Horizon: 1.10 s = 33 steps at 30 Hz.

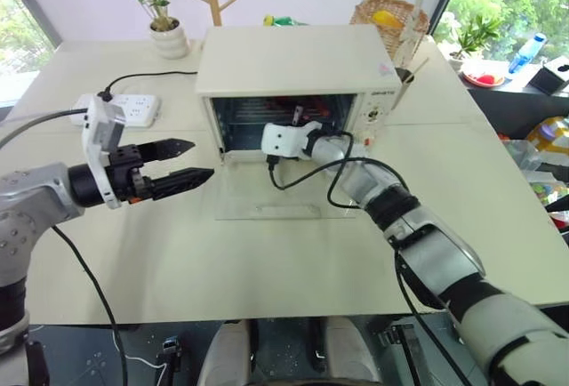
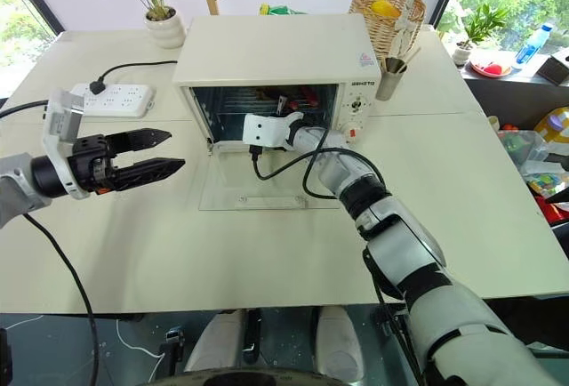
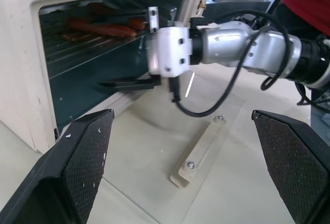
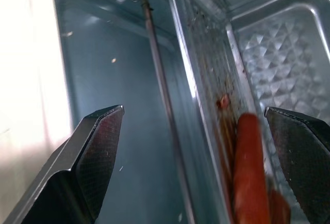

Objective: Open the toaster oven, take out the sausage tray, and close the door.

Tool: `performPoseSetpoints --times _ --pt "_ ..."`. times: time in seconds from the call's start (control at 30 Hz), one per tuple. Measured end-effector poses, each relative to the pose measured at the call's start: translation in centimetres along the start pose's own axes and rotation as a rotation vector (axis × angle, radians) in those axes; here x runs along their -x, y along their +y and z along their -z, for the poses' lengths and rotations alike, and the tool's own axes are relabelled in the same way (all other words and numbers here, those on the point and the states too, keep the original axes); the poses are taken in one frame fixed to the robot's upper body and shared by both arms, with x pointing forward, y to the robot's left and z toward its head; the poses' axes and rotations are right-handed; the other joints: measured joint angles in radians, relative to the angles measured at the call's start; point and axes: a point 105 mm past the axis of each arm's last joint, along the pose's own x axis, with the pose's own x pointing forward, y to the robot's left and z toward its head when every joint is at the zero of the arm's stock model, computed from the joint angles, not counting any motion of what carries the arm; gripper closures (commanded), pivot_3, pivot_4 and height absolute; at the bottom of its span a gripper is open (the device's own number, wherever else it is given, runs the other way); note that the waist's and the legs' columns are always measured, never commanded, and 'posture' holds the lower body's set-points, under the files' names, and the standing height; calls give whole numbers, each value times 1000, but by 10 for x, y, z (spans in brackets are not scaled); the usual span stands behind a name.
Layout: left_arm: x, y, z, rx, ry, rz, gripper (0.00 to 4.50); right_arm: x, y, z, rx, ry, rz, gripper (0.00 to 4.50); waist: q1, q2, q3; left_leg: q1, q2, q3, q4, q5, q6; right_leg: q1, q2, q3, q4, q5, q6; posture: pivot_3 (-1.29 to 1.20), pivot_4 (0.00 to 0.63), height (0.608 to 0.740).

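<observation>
Sausage tray (image 4: 268, 48) sits between right gripper's (image 4: 198, 146) wide-spread jaws; left gripper (image 1: 184, 162) spread, empty.

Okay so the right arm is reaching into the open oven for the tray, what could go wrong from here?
The right gripper has open jaws straddling the sausage tray rim; a shallow bite could let it tip and spill the sausage. The door lies flat under the forearm, so a dropping arm might press on it. The arm's cable could snag on the toaster oven.
</observation>
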Motion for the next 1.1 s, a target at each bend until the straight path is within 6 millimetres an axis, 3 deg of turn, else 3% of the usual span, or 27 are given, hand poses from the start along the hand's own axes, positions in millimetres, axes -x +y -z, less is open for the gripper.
performPoseSetpoints --times 0.6,0.73,0.8,0.93,1.1 --pt "-4 -4 4 1 -4 -5 15 -20 5 -3 133 40 -4 0 -23 0 0 0 0 0 -1 0 0 -1 0 0 1 0 0 0 150 740" --pt "-4 -4 4 2 -5 -6 0 -21 6 -2 144 53 -6 1207 -24 0 0 0 0 0 -2 0 0 -2 0 0 1 0 0 0 150 740" --pt "-5 -3 4 4 -8 -9 0 -21 7 -1 154 56 -7 2417 -24 1 0 0 0 0 -2 0 0 -2 0 0 2 0 0 0 150 740" --pt "-5 -3 4 8 -12 -13 0 -23 -1 -5 177 51 23 4415 -24 0 0 0 0 0 -2 0 0 -2 0 1 2 0 0 0 150 740" --pt "-4 -3 5 13 -13 -13 0 -23 -2 -5 204 51 25 4415 -24 1 0 0 0 0 -2 0 0 -3 0 1 2 0 0 0 150 740"
